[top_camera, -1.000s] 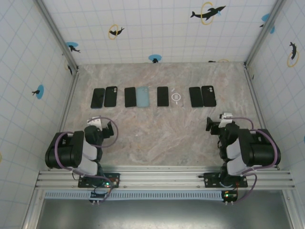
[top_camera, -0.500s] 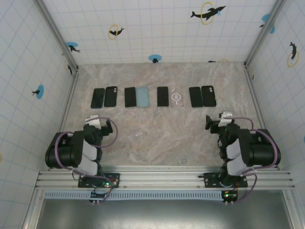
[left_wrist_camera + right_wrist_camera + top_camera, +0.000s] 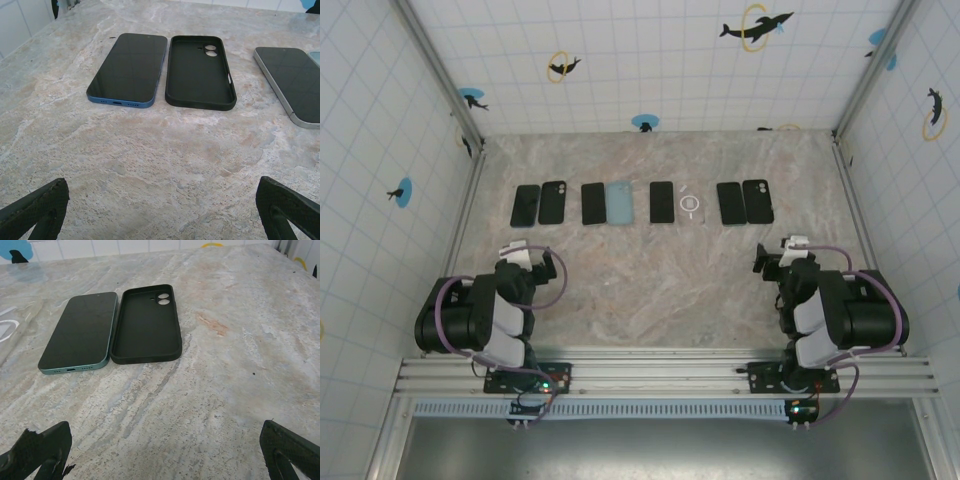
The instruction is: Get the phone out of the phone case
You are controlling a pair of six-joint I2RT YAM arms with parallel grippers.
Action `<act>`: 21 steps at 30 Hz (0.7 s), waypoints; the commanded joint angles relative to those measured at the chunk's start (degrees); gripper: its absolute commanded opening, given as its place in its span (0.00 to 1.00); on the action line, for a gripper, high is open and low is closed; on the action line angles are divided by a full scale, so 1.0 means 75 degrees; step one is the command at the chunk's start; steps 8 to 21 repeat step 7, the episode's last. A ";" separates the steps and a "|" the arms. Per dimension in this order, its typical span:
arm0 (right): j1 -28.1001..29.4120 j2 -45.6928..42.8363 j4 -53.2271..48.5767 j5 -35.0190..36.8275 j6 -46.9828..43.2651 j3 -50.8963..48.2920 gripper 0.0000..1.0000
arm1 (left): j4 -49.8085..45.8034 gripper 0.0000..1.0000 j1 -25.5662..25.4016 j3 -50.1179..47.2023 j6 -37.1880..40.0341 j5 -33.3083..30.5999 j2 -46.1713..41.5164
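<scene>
The left gripper [image 3: 160, 205] hangs low over the beige marbled stone tabletop [image 3: 150, 150] with its jaws spread wide and nothing between them. Its dark fingers [image 3: 37, 207] sit at the bottom corners of the left wrist view. Ahead of it a flat, dark-screened, blue-edged phone [image 3: 129, 67] lies screen up. Just beside it on the right, across a thin gap, lies an empty matte black phone case [image 3: 200, 71], open side up with its camera cut-out at the far end. Further right a silver-edged phone [image 3: 292, 82] lies flat, cut off by the picture's edge. The right gripper [image 3: 167, 445] is also spread wide and holds nothing. Before it a flat teal-edged phone [image 3: 80, 332] lies screen up, its long side hard against a second empty black case [image 3: 146, 323]; whether they touch cannot be told. From above, all the pieces form one row across the far half of the table, each phone out of its case and lying to that case's left. The two middle pairs are a black slab phone [image 3: 593, 203] next to a pale blue case [image 3: 620, 203], and another dark phone [image 3: 662, 202] next to a clear case with a white ring [image 3: 690, 205]. Both arms are folded back near their bases, well apart from the row.
</scene>
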 commanded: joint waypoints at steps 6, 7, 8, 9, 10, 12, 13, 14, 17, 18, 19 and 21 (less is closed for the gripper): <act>-0.0069 0.0010 -0.0023 0.0049 0.0072 -0.0074 0.99 | 0.0227 0.98 0.0048 -0.0010 -0.0036 -0.0063 -0.0026; -0.0040 0.0012 -0.0012 0.0094 0.0057 -0.0074 0.99 | 0.0219 0.98 0.0047 -0.0008 -0.0040 -0.0057 -0.0031; -0.0040 0.0012 -0.0012 0.0094 0.0057 -0.0074 0.99 | 0.0219 0.98 0.0047 -0.0008 -0.0040 -0.0057 -0.0031; -0.0040 0.0012 -0.0012 0.0094 0.0057 -0.0074 0.99 | 0.0219 0.98 0.0047 -0.0008 -0.0040 -0.0057 -0.0031; -0.0040 0.0012 -0.0012 0.0094 0.0057 -0.0074 0.99 | 0.0219 0.98 0.0047 -0.0008 -0.0040 -0.0057 -0.0031; -0.0040 0.0012 -0.0012 0.0094 0.0057 -0.0074 0.99 | 0.0219 0.98 0.0047 -0.0008 -0.0040 -0.0057 -0.0031; -0.0040 0.0012 -0.0012 0.0094 0.0057 -0.0074 0.99 | 0.0219 0.98 0.0047 -0.0008 -0.0040 -0.0057 -0.0031; -0.0040 0.0012 -0.0012 0.0094 0.0057 -0.0074 0.99 | 0.0219 0.98 0.0047 -0.0008 -0.0040 -0.0057 -0.0031; -0.0040 0.0012 -0.0012 0.0094 0.0057 -0.0074 0.99 | 0.0219 0.98 0.0047 -0.0008 -0.0040 -0.0057 -0.0031; -0.0040 0.0012 -0.0012 0.0094 0.0057 -0.0074 0.99 | 0.0219 0.98 0.0047 -0.0008 -0.0040 -0.0057 -0.0031; -0.0040 0.0012 -0.0012 0.0094 0.0057 -0.0074 0.99 | 0.0219 0.98 0.0047 -0.0008 -0.0040 -0.0057 -0.0031; -0.0040 0.0012 -0.0012 0.0094 0.0057 -0.0074 0.99 | 0.0219 0.98 0.0047 -0.0008 -0.0040 -0.0057 -0.0031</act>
